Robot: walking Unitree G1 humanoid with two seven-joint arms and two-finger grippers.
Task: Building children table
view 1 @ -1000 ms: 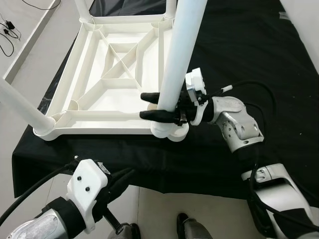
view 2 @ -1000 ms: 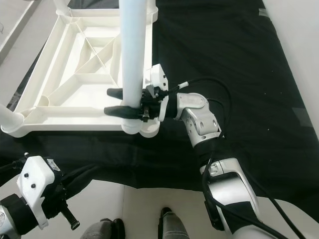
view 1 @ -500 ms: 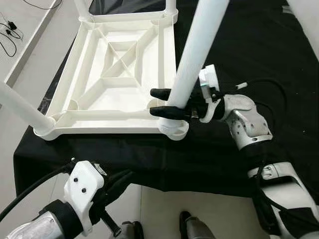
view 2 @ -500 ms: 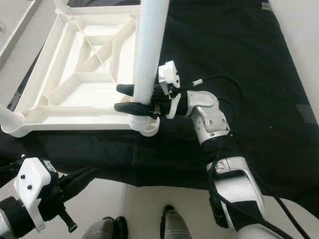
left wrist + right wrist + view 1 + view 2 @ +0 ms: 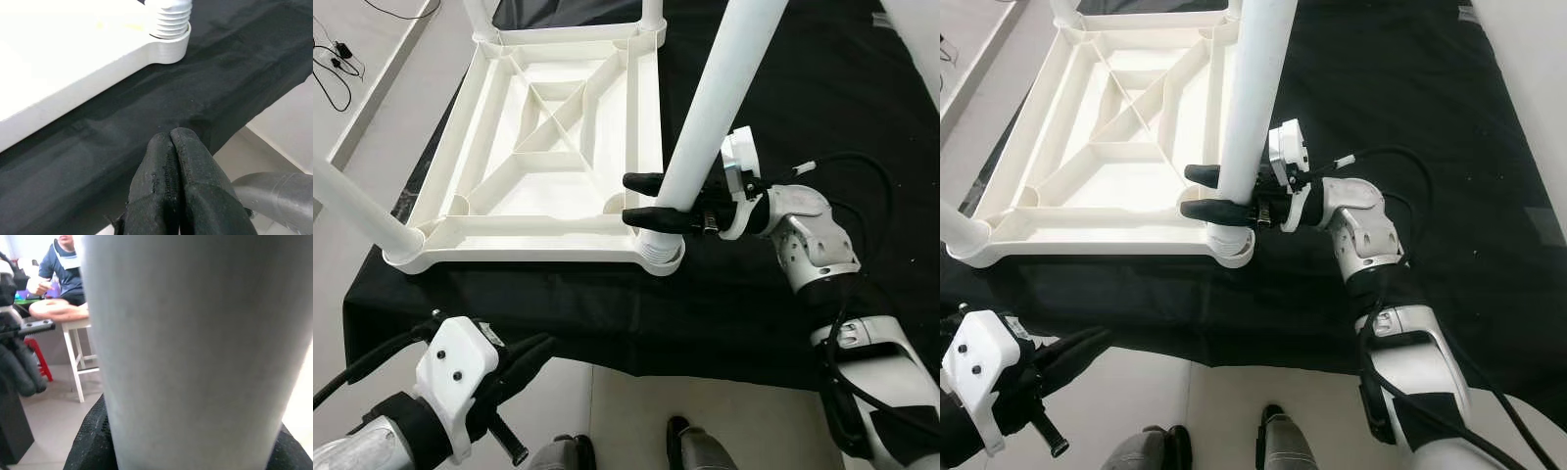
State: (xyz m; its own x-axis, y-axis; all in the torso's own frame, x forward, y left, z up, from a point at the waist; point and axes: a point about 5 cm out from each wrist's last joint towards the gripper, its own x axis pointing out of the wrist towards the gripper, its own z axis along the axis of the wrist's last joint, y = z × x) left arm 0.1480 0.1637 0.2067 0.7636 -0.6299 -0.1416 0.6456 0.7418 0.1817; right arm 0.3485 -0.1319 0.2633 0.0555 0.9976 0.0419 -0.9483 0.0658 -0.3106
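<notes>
Black cloth covered the low surface, and on it the white plastic children's table lay upside down, its ribbed underside facing up. Pale floor ran along the robot's left. The right hand was clenched on a white leg low down, just above the near corner socket, one black finger on each side of the tube. The leg leaned away from the tabletop's middle, so it looked not yet seated (or only part-way threaded). Another leg stood out at the near left corner, and two more stubs showed at the far corners.

The left hand hung low in front of the cloth's edge, fingers pressed together on nothing, with a ribbed white collar in sight beyond it.

The leg was probably a light, hollow, stiff tube with a smooth, rather slippery skin, so a grip near its base, where the fingers sat, seemed the sound choice: it would give control of the threaded end while twisting. The upturned top itself looked light enough to skid on the cloth under sideways force. A person sat on a white stool in the background.
</notes>
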